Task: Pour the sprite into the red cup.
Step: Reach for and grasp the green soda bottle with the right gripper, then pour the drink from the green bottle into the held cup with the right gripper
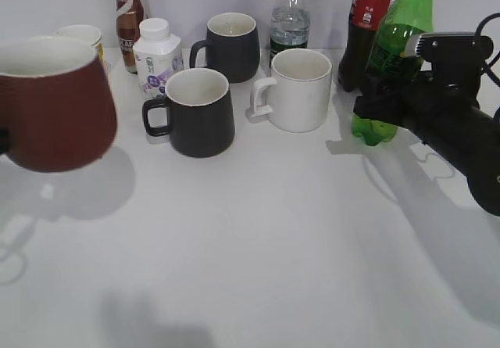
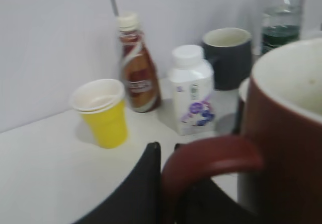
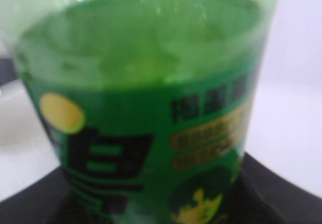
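The red cup hangs above the table at the far left, upright, with its shadow below it. My left gripper is shut on its loop handle; the cup's body fills the right of the left wrist view. The sprite, a tall green bottle with a cap on, leans slightly at the back right, its base close to the table. My right gripper is shut around its lower body. The bottle's label fills the right wrist view, with dark fingers at both bottom corners.
Between the two grippers stand a black mug, a second black mug and a white mug. Along the back are a cola bottle, a water bottle, a white bottle, a brown bottle and a yellow paper cup.
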Available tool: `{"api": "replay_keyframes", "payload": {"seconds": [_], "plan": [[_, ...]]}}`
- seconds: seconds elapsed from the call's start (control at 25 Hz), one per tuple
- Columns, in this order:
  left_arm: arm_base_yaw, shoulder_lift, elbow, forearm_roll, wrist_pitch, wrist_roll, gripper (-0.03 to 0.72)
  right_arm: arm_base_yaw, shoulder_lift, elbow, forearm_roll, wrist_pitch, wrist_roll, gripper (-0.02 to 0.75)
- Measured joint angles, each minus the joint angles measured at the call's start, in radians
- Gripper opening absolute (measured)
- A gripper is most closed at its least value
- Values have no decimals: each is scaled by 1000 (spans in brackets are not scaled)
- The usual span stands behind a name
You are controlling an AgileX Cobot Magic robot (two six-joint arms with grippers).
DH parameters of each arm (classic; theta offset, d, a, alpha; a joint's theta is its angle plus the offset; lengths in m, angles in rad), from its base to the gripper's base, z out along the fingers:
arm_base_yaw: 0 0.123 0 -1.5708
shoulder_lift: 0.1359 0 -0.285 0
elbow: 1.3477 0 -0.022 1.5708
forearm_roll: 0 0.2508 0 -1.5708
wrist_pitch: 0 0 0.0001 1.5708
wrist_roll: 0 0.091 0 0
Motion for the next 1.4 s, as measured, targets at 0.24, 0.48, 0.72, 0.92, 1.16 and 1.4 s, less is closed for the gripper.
{"api": "replay_keyframes", "payload": {"seconds": [0.24,0.48,0.72,0.92,1.16,1.4], "plan": [[-98,12,0,0,3,-1,47,-2,-92,6,1,68,-47,418],[-195,120,0,0,-76,-1,47,-2,-295,7,-98,215,-131,418],[-276,292,-42,3,-204,-1,47,-2,-424,-12,-345,295,-136,418],[-333,432,-138,7,-242,-1,47,-2,-433,-62,-517,394,-130,418],[-346,552,-211,15,-312,-1,47,-2,-431,-125,-572,403,-130,417],[-346,563,-244,50,-341,-1,47,-2,-399,-177,-628,399,-130,417]]}}
